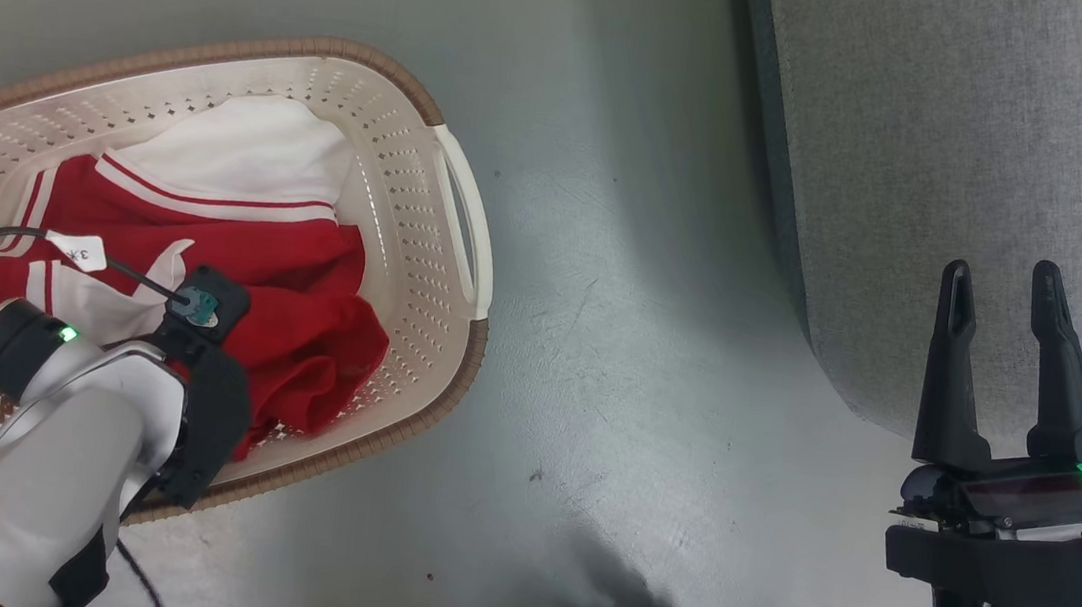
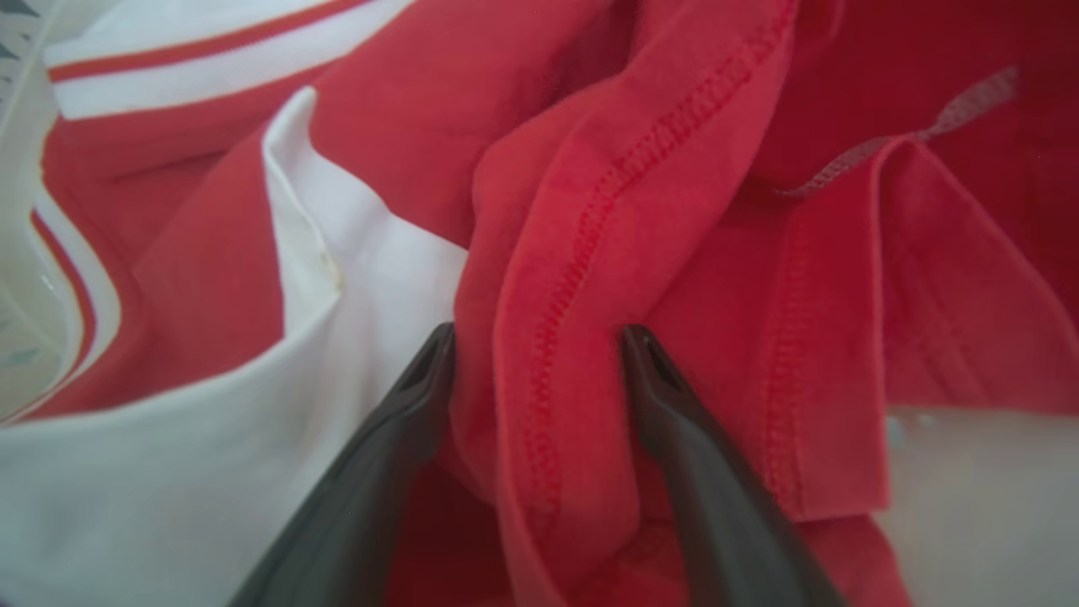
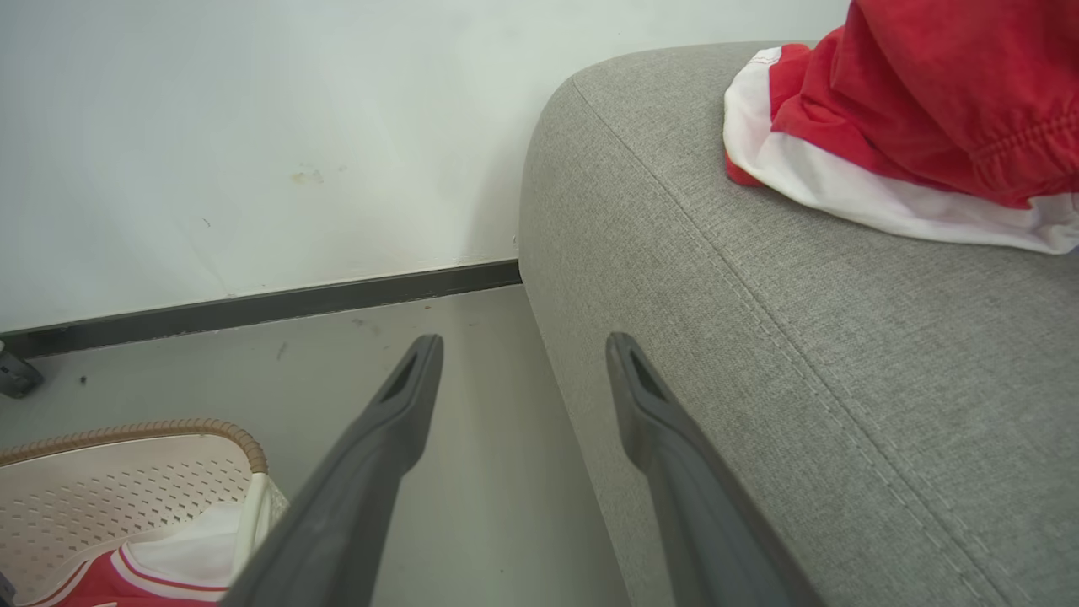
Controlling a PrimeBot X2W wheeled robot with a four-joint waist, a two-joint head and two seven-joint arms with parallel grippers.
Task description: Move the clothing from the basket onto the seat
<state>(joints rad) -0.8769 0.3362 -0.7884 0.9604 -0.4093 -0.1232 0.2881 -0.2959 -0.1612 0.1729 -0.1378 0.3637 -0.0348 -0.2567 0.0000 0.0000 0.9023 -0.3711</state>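
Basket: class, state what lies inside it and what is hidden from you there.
Inside the basket lies crumpled red and white clothing, with the open left end effector pushed into it, cloth between its jaws. The basket's bottom and anything under the clothing are covered.

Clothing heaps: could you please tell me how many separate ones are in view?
2. One heap of clothing lies in the basket; the other heap lies on the seat. Either heap may hide more than one garment.
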